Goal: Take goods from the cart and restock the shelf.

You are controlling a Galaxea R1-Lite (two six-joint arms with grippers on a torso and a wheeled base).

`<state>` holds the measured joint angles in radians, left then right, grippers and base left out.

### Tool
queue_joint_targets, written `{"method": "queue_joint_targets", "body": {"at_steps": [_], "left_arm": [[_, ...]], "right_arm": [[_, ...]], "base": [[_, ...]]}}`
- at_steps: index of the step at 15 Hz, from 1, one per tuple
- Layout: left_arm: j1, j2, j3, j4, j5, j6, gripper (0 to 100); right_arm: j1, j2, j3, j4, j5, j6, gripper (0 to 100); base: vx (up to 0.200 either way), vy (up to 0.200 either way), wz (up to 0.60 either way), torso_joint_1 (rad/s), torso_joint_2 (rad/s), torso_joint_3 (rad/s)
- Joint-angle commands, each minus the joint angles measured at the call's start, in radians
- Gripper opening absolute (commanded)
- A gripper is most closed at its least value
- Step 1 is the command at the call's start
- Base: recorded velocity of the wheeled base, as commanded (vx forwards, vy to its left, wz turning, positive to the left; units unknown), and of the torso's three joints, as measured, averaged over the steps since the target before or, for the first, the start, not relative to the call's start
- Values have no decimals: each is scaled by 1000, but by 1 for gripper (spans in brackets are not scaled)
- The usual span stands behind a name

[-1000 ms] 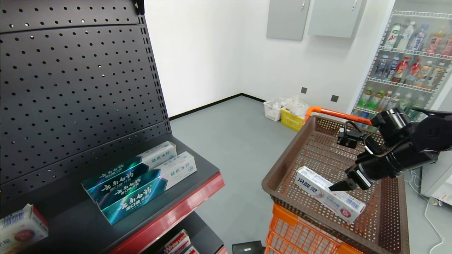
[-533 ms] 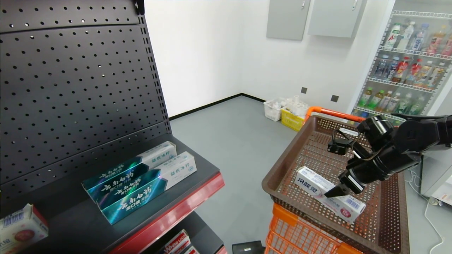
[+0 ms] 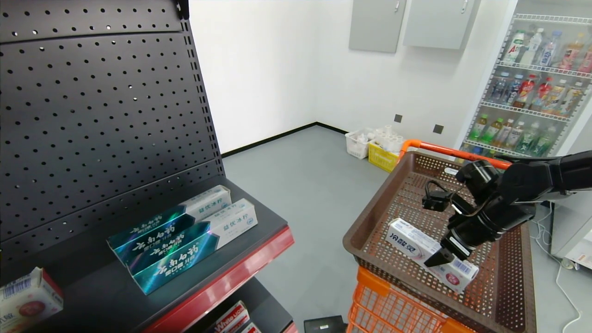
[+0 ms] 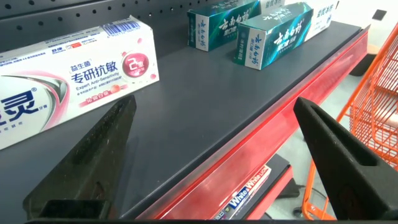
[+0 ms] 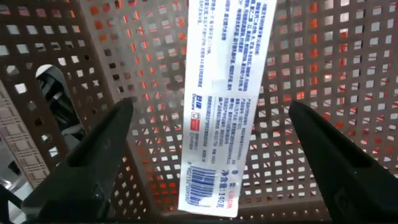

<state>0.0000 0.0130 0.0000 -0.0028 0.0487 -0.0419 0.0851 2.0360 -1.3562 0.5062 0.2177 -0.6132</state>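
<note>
My right claw (image 3: pixel 437 259) hangs spread wide over the white toothpaste box (image 3: pixel 409 243), which lies flat in the brown basket (image 3: pixel 370 210) atop the orange cart (image 3: pixel 388 305). Its fingers straddle the box, perhaps just clear of it. My left claw (image 4: pixel 211 102), fingers also wide apart, hovers at the dark shelf (image 4: pixel 205 143), near a pink-and-white toothpaste carton (image 4: pixel 68 81).

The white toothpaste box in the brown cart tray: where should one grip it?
Across its narrow width, near mid-length, from above: the slim white toothpaste box lies flat on the brown perforated tray, long sides free, under the open right gripper.
</note>
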Motion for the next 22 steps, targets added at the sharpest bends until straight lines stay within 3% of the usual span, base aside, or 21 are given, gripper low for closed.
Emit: {"method": "queue_joint_targets", "body": {"at_steps": [1,22], "left_arm": [[0,1,0,0,0,0,100],[0,1,0,0,0,0,100]], "right_arm": [[4,9,3,0,0,0,100],[8,93,-41,-3,-73,-14,100]], "base": [[0,0,0,0,0,0],[0,0,0,0,0,0]]}}
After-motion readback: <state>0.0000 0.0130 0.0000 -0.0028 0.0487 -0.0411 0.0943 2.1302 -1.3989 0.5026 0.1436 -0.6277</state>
